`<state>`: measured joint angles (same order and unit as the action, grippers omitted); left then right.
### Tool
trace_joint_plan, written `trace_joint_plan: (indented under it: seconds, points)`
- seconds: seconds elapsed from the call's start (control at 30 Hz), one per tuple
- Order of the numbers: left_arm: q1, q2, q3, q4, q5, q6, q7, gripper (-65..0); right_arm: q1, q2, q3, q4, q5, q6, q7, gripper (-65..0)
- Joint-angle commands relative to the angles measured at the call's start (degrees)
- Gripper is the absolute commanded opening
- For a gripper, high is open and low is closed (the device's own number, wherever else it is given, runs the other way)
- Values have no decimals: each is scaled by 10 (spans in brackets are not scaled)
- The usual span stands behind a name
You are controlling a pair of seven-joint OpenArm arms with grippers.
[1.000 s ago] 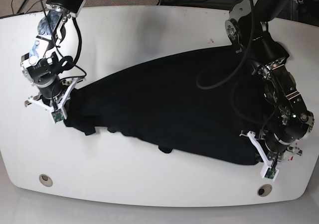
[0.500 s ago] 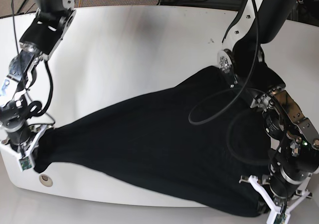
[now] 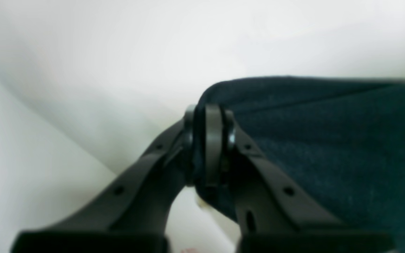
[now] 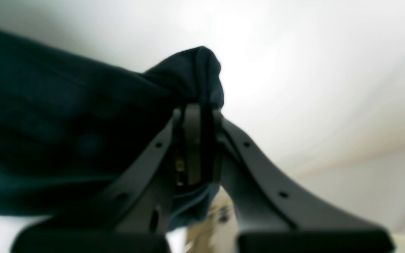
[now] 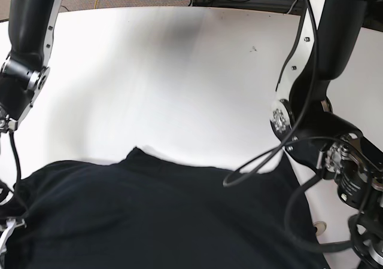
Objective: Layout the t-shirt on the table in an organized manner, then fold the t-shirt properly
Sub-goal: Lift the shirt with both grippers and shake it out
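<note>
In the base view the black t-shirt (image 5: 161, 215) fills the lower part of the frame as a broad dark sheet, its upper edge running from the left side to the right with a small peak near the centre. Above it, the white table (image 5: 179, 72) takes up the upper and middle frame, bare and glossy.

The right arm (image 5: 27, 48) drops down the left edge of the frame from the top left corner, its lower end passing out of sight at the bottom left. The left arm (image 5: 317, 89) comes down from the upper right, bends at a round joint and continues to the lower right corner with a looped black cable beside it.

In the left wrist view the left gripper (image 3: 207, 140) has its fingers pressed together on a fold of the shirt's edge at the frame centre, cloth spreading to the right. In the right wrist view the right gripper (image 4: 197, 140) is likewise clamped on a bunched corner of cloth, which spreads to the left.
</note>
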<state>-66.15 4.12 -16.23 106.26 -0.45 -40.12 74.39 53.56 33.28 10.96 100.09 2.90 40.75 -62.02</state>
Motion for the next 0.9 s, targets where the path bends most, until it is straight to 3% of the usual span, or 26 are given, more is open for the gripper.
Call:
trace_joint_plan:
  seconds: [0.0, 0.2, 0.4, 0.67, 0.87]
  points:
    - [-71, -8, 4, 4, -5, 1, -17, -644, 66, 32, 1, 9, -4, -8, -5, -647]
    - [-138, -26, 4, -16, -7, 1, -17, -644, 125, 39, 0, 9, -4, -8, -29, -644]
    - [-135, -26, 4, -21, -8, 1, -16, -644, 124, 40, 0, 22, -3, -8, -43, -644]
    - [-45, -28, 3, -9, -9, 1, -18, -644, -1, 34, 15, 90, -4, -8, -59, -647]
    - [47, -29, 0, 12, -9, 1, -19, -644, -143, -4, 82, 149, -4, -8, -59, -647]
